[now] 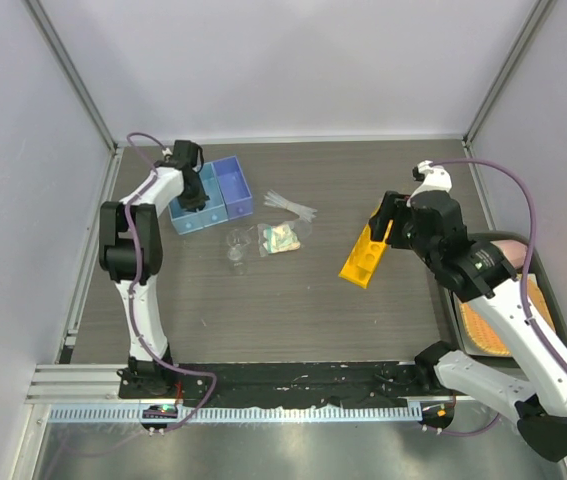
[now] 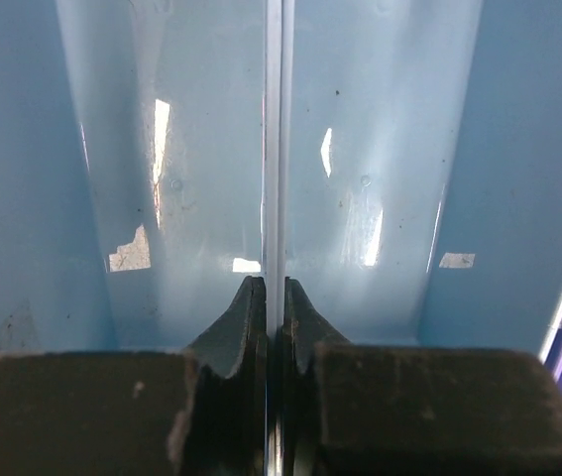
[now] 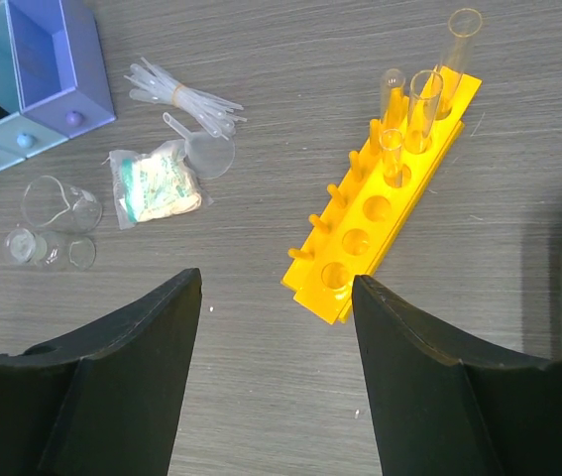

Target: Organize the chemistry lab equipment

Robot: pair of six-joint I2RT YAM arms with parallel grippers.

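My left gripper reaches down into the light blue bin at the back left. Its jaws are shut on a thin wall of the bin that runs straight up the view. My right gripper hangs open and holds nothing, above the table by the far end of the yellow rack. Several clear test tubes stand in the rack's far holes. Left of the rack lie a bundle of droppers, a clear funnel, a packet with green-beige contents and a small beaker.
A purple bin stands against the light blue one. A grey tray with an orange woven mat sits at the right edge, under my right arm. Small clear pieces lie beside the beaker.
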